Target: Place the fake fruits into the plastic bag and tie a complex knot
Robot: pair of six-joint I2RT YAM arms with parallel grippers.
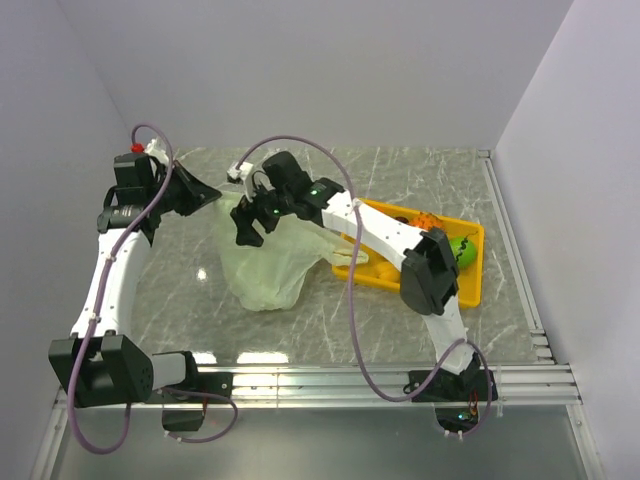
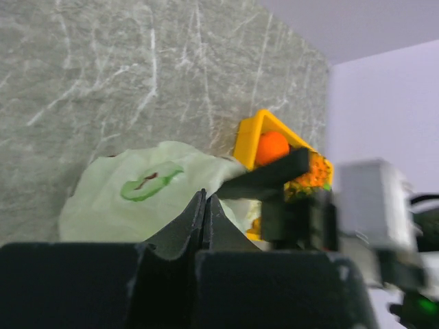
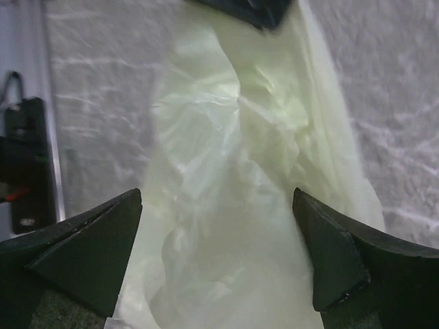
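Top view: bright, even light came from above; one small glare spot lay on the marbled tabletop [image 1: 180,300] beside the plastic bag [image 1: 262,262], and shadows were faint and soft. Left wrist view: the left pincer [image 2: 206,199] was dark and out of focus, the right arm [image 2: 374,199] smeared by blur. Right wrist view: the bag glowed washed-out; the right pincer [image 3: 217,199] sat in shadow, soft-edged.
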